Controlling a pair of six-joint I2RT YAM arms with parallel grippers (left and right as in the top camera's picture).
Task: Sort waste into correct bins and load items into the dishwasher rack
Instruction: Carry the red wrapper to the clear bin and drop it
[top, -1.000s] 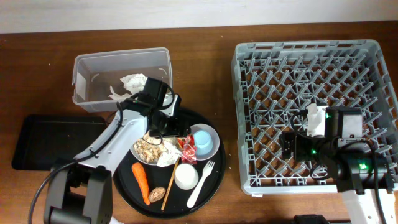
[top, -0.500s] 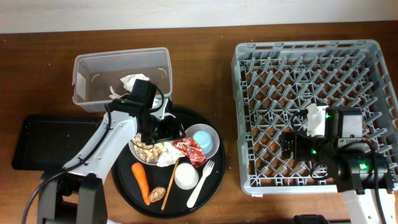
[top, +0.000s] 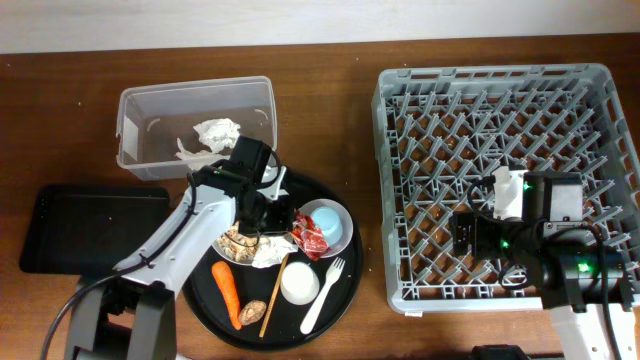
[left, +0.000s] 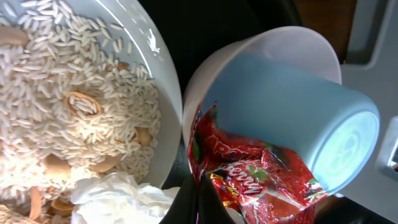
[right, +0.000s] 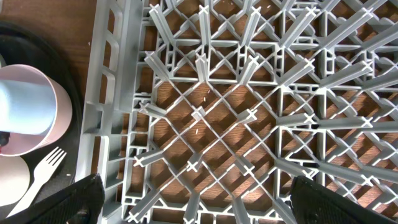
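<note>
Left claw (left: 194, 206): tips narrow, against left edge of red wrapper (left: 249, 180) in small bowl (left: 267, 37), right of the rice; grip cannot be told. Right claw (right: 202, 199): spread wide above dishwasher rack (right: 205, 112).

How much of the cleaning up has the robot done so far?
Only a little. One crumpled napkin lies in the clear tub. The left gripper is at the red wrapper; whether it grips is unclear. Left to do: carrot, rice bowl, small bowl, white cup, fork, stick. The dishwasher rack holds nothing; the right gripper hangs open over it.
</note>
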